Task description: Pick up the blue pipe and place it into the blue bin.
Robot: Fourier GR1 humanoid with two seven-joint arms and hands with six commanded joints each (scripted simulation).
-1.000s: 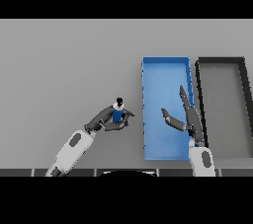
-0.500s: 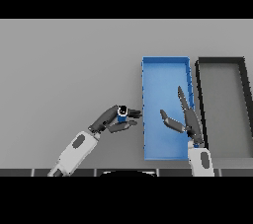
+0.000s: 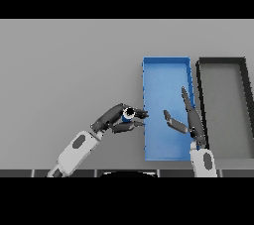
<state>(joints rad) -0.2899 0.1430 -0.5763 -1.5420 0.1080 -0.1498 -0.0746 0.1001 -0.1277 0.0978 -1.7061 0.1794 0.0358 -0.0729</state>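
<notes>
The blue pipe (image 3: 129, 115) is a short blue tube with a white ring end, held tilted in my left hand (image 3: 115, 118), whose fingers and thumb are curled round it. The hand reaches to the left wall of the blue bin (image 3: 165, 67), with its fingertips over the rim. My right hand (image 3: 190, 119) hovers open above the bin's right side, fingers straight and pointing away, thumb spread toward the left.
A black bin (image 3: 222, 61) stands directly to the right of the blue one, their walls nearly touching. Grey table (image 3: 64, 70) stretches to the left and behind both bins.
My left hand has carried the pipe rightward, from well left of the bin up to its left wall. The right hand has barely shifted.
</notes>
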